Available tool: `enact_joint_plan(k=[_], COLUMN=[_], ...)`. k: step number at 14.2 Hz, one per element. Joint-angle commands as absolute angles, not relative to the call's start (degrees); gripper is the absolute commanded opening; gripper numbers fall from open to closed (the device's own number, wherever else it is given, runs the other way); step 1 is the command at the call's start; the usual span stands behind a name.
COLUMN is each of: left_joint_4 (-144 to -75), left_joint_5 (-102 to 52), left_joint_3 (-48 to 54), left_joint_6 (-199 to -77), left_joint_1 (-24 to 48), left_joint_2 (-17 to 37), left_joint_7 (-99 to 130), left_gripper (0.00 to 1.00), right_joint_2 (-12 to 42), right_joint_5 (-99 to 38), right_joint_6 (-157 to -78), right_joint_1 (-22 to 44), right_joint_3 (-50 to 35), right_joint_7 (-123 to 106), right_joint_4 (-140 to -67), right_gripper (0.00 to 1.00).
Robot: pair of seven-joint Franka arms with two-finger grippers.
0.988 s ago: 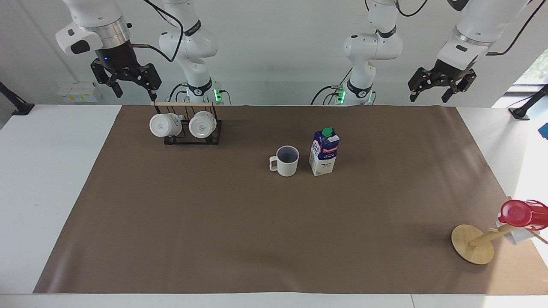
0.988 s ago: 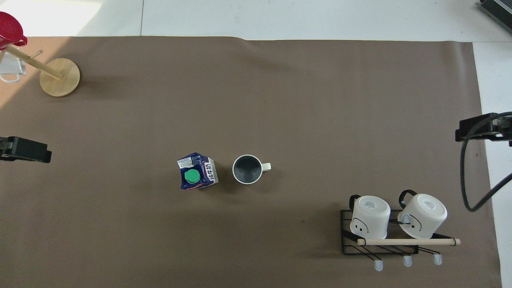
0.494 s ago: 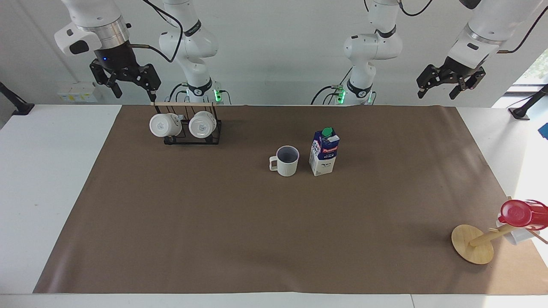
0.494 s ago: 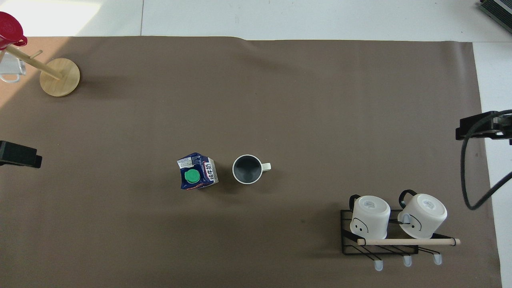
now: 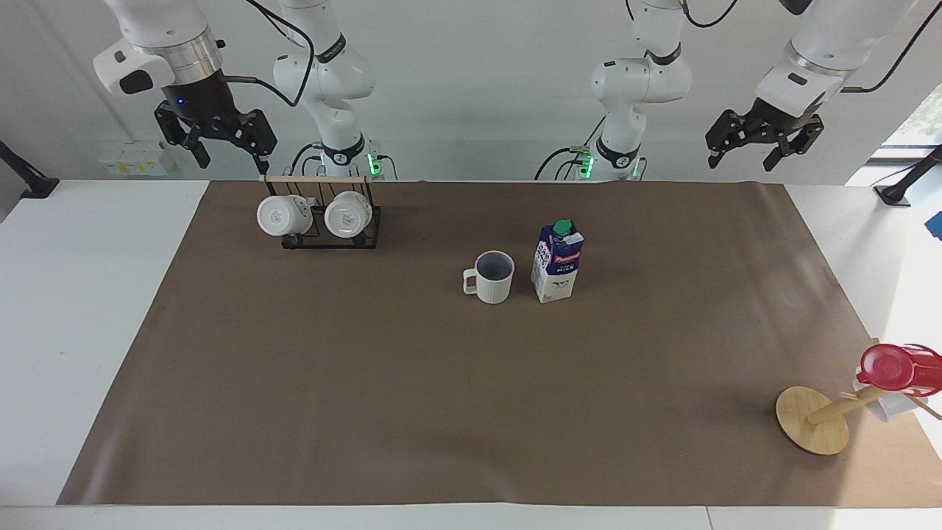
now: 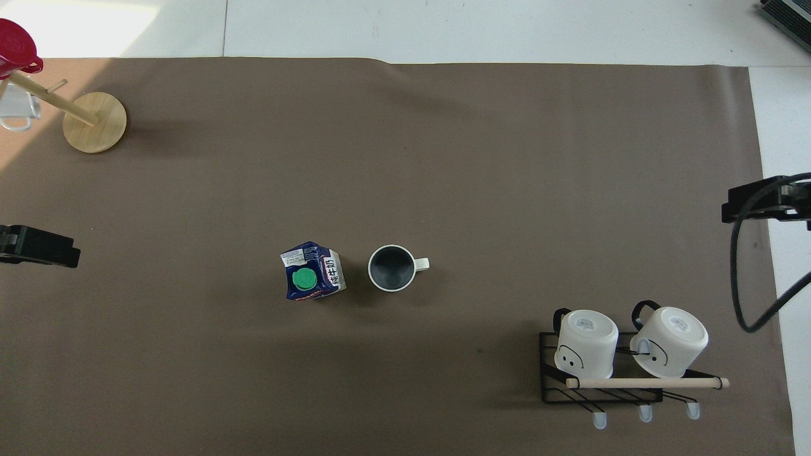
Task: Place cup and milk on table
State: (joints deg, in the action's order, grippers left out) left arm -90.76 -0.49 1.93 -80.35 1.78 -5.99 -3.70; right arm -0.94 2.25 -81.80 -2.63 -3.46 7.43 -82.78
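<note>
A: What is seen from the facing view?

B: The left gripper is raised at its own arm's end of the table, fingers spread wide, nothing held. The right gripper is raised high, off to the side of the mug rack, likewise spread and empty. The cup and the milk are stood upright side by side on the brown paper sheet, well apart from both grippers and roughly between them, the milk on the left gripper's side.

A: And on the rack?

B: Two white mugs are set upside down there, off to the side of the right gripper. A wooden stand carrying a red cup is placed well apart from the left gripper, at the same end of the table.

A: And from overhead?

B: Only a dark edge of the left gripper is shown; its fingers cannot be judged there. The milk and cup are seen close together, not touching, the cup's handle turned away from the milk.
</note>
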Motion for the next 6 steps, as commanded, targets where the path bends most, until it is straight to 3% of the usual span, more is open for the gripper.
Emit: enact_joint_plan(k=[1,6], left_joint_4=[-89.2,-89.1], left_joint_5=[-0.9,-0.9], left_joint_3=[1.8,1.8], left_joint_6=[-78.8,-78.7], left_joint_1=[1.8,1.8], left_joint_2=[-5.4,-5.5], left_joint_7=[-4.5,-4.2], left_gripper=[1.00,1.00], right_joint_2=[-0.2,-0.4], right_joint_5=[2.0,1.8], right_joint_6=[-80.7,-80.9], right_joint_1=[-3.3,-3.2], right_joint_3=[-4.0,-4.0], right_joint_7=[6.1,6.0], right_joint_4=[-81.1,-81.4], right_gripper=[1.00,1.00])
